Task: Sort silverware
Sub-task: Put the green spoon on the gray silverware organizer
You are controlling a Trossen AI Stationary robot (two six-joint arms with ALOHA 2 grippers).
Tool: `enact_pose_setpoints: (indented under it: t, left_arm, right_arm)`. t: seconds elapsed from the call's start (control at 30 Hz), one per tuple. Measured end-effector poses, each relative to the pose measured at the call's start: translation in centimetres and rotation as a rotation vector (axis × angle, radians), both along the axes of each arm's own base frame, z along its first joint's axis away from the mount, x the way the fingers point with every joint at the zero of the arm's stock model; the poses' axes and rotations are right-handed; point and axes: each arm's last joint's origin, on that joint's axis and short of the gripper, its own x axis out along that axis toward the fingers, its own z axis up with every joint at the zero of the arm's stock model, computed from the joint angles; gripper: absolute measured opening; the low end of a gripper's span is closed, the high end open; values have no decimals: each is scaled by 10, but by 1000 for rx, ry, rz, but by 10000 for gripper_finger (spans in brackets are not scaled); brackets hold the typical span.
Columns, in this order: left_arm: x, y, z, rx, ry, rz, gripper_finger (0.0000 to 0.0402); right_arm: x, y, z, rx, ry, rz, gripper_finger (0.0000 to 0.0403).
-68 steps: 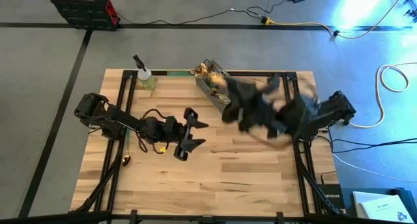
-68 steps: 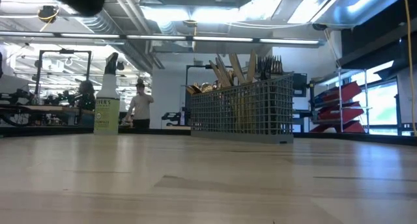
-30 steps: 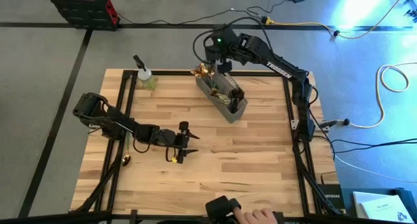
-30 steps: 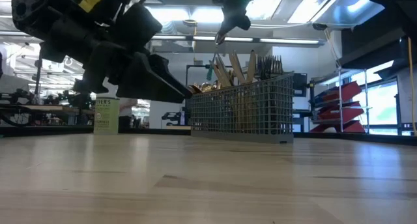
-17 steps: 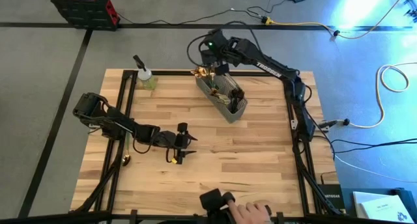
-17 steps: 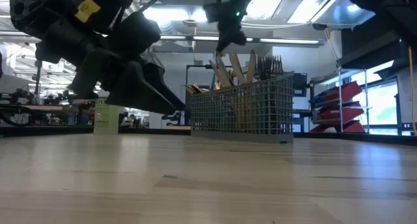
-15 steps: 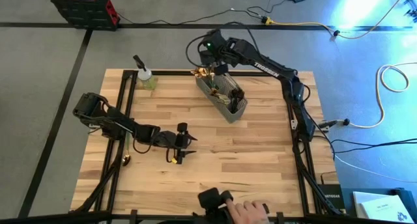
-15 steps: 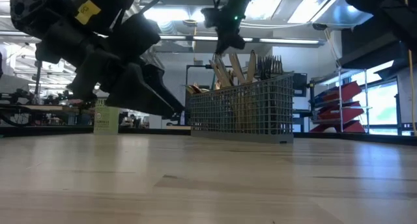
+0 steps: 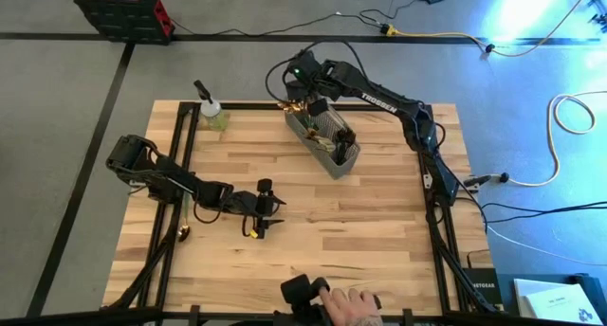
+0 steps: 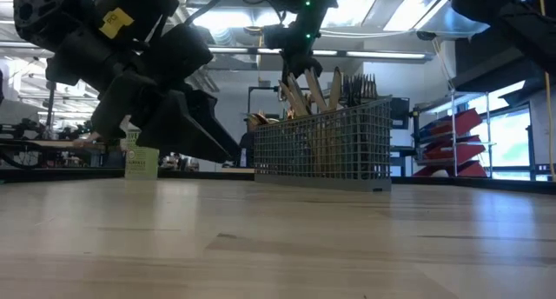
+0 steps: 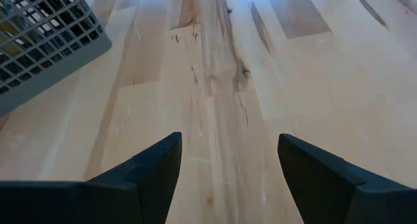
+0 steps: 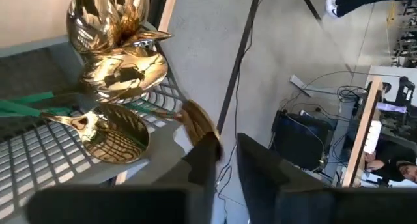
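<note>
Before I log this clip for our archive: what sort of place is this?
Probably a robotics lab or workshop: a wooden workbench on a black frame, cables trailing over a taped grey floor, exposed ceiling ducts and equipment racks behind.

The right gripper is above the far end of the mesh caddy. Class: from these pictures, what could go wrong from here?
1. The right gripper hangs by the gold spoons crowded in the caddy; lifting one may drag out its neighbours.
2. Its fingers look barely parted around a gold piece, so that could slip.
3. The caddy sits by the table's far edge; a snag might push it.
</note>
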Motion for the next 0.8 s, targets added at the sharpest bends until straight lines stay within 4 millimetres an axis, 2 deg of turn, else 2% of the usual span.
enact_pose_setpoints:
  t: [0.1,0.27,0.37,0.53,0.67,0.8]
  left_arm:
    - [0,0,0,-5,0,3,239]
    - [-2,-6,1,-32,-2,-3,239]
    - [-7,-12,8,-48,-2,-5,239]
    - [-22,-21,17,-14,49,25,239]
    - [-38,-30,26,-73,117,-11,239]
    - [-60,-45,36,-102,229,-106,239]
  right_arm:
    - [2,4,2,-89,40,-34,106]
    - [14,14,11,-245,-22,-112,193]
    - [20,25,16,-270,-39,-96,239]
    - [28,44,25,-299,-105,-80,282]
    - [38,77,28,-290,-125,-3,285]
    - [52,134,29,-210,-197,137,274]
